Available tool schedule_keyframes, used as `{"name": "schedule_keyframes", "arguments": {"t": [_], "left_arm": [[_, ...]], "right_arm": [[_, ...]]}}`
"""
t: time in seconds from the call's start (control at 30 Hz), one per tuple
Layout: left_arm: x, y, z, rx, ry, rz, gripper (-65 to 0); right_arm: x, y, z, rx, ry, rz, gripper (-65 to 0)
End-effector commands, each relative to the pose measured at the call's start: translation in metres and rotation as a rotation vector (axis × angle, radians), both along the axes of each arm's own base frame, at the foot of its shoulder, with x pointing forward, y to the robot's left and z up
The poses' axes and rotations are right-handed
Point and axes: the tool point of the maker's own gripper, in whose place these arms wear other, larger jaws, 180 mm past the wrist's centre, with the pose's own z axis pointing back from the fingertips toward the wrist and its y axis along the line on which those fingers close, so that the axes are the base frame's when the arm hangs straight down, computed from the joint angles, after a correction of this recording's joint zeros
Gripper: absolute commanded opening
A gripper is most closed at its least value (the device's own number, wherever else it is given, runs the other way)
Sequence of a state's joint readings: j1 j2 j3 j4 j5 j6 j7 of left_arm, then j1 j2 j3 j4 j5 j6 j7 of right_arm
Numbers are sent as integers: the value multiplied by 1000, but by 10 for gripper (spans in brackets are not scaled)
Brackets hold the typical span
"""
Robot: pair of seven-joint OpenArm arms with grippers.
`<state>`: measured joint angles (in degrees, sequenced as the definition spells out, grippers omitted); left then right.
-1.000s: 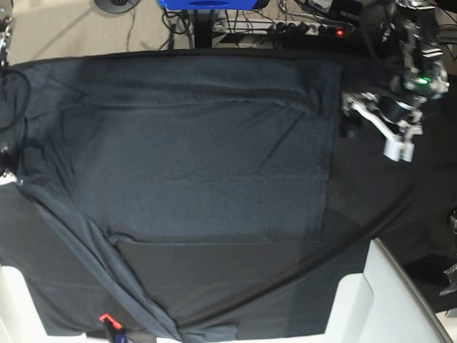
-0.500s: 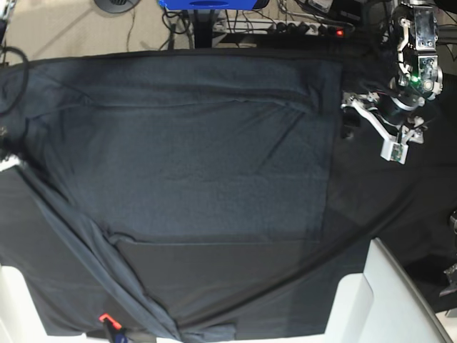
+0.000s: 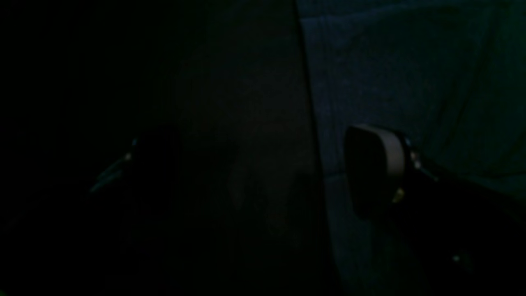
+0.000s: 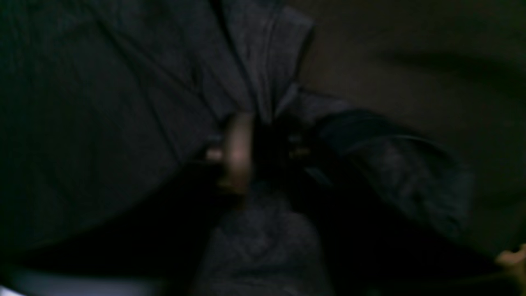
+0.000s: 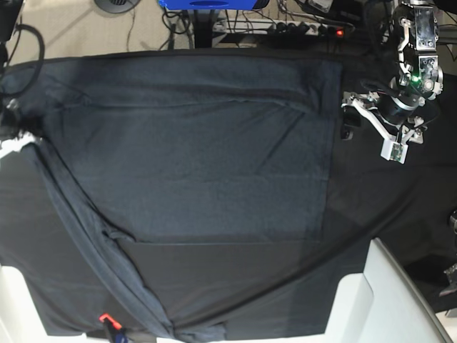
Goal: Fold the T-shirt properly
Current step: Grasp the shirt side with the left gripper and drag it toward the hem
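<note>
The charcoal T-shirt [image 5: 200, 157] lies spread over the black table cloth [image 5: 400, 207], with a folded band along its far edge. My right gripper [image 5: 13, 143] is at the far left, opening at the shirt's left edge. A stretched strip of shirt runs from it down to the front edge [image 5: 193, 332]. In the right wrist view the gripper [image 4: 263, 152] is opening on bunched shirt fabric [image 4: 263, 61]. My left gripper [image 5: 371, 136] hovers open and empty just right of the shirt's right edge. In the dark left wrist view the gripper [image 3: 259, 168] straddles that edge, one pad [image 3: 376, 168] over the shirt [image 3: 411, 61].
White blocks stand at the front right [image 5: 389, 300] and front left [image 5: 14, 300] corners. A small orange-red thing [image 5: 105, 318] sits at the front edge. Cables and a power strip [image 5: 314, 28] lie on the floor behind the table, beside a blue thing [image 5: 207, 3].
My right gripper has moved toward the far side with the shirt's left edge, pulling the stretched strip with it. My left gripper turned slightly, then held still.
</note>
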<state>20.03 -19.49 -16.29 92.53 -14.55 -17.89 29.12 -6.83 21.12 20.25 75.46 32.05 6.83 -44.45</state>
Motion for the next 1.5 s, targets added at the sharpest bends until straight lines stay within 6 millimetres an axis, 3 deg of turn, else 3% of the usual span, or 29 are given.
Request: {"name": "schedule_keyframes", "arguments": {"t": [0.0,0.1,0.17,0.3,0.4,0.53,0.7,0.93,1.0,1.17,1.47], "left_arm": [[9,4,13,14,-46,-5,-49],[7,5,10,13,-39,-2,-49],[6,5,10,13,-36,-2,-49],[5,4,9,12,-34,-2,-49],[5,4,9,10,-34,-1,-49],[4,4,8,9,-32,1,-49],[3,5,8,12,-29,0,-49],[4,5,9,12,-32,0,-49],[5,5,9,12,-34,0,-49],[6,5,9,11,-37,1,-49],[6,4,9,9,-35,1,-49]], "right_arm": [[21,-5,26,-28,-81,22,-374],[36,-2,53,-56,-146,50,-215],[55,0,66,-59,-186,60,-180],[90,5,58,-4,-151,60,-221],[108,10,37,14,-64,89,-261],[126,14,16,11,-37,94,-266],[119,7,-8,16,18,59,-273],[110,-1,-13,2,33,51,-278],[110,-2,-12,1,33,51,-332],[109,-3,-13,1,37,48,-573],[111,-4,-11,4,30,41,-645]]}}
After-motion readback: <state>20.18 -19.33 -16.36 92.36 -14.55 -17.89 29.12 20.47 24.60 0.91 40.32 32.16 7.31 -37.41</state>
